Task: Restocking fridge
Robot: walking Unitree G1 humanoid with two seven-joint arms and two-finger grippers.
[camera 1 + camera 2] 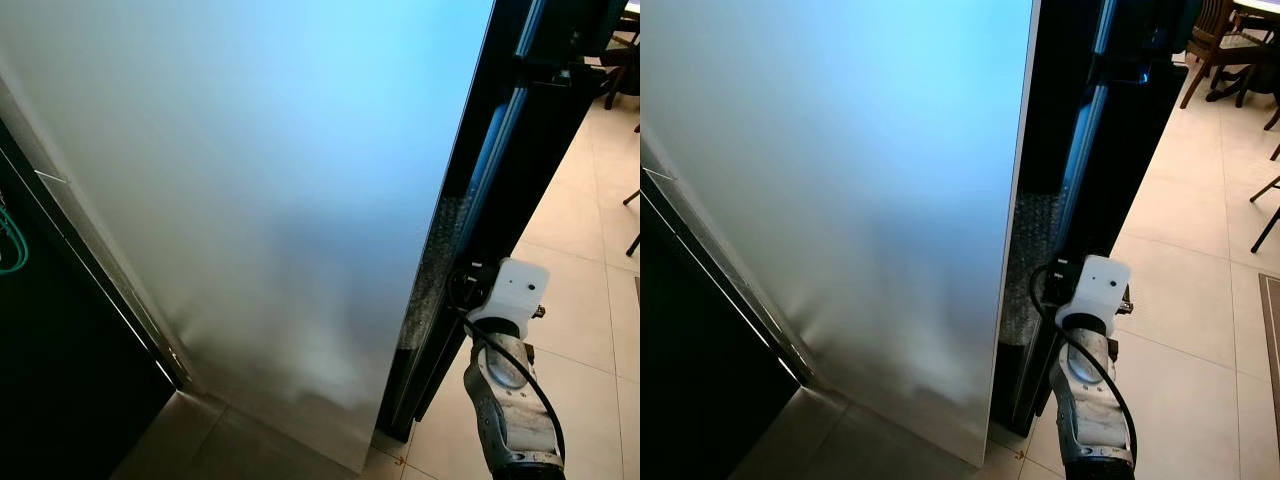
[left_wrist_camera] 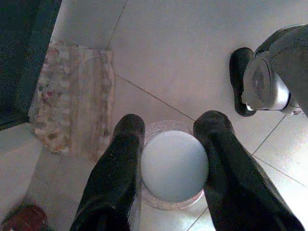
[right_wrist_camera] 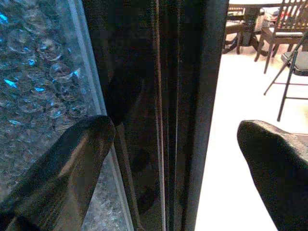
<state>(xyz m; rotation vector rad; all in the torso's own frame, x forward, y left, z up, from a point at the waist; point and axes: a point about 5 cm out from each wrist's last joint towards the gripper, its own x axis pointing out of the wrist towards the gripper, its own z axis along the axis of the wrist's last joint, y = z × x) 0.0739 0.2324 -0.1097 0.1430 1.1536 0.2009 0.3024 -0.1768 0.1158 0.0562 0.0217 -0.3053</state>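
The tall black fridge's door edge (image 3: 159, 115) is framed between the right gripper's (image 3: 175, 144) wide-spread fingers, running upright; a clear white-lidded jar (image 2: 174, 166) is clamped by the left gripper (image 2: 169, 159) (hanging over the floor).

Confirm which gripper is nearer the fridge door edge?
Right. The right gripper is open and straddles the dark fridge door edge. The left gripper is shut on a white-lidded jar above the floor tiles, with no door beside it.
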